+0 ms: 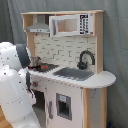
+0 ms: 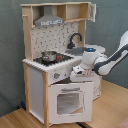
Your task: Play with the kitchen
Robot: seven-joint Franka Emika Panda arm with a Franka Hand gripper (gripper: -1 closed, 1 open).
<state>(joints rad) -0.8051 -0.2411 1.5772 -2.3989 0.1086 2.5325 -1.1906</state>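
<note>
The arm's jaws sit at the kitchen (image 2: 60, 100) front, grip state seemingly unreadable.

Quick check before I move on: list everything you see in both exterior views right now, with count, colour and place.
Toy play kitchen: one, white and light wood, centre in both exterior views.
Small metal pot: one, silver, on the stovetop.
Grey sink: one, set in the countertop.
Black curved faucet: one, behind the sink.
Grey range hood: one, above the stovetop.
Oven door: one, white with window, front below the knobs.
Robot arm: one, white; gripper at the kitchen's front, near the knobs.
</note>
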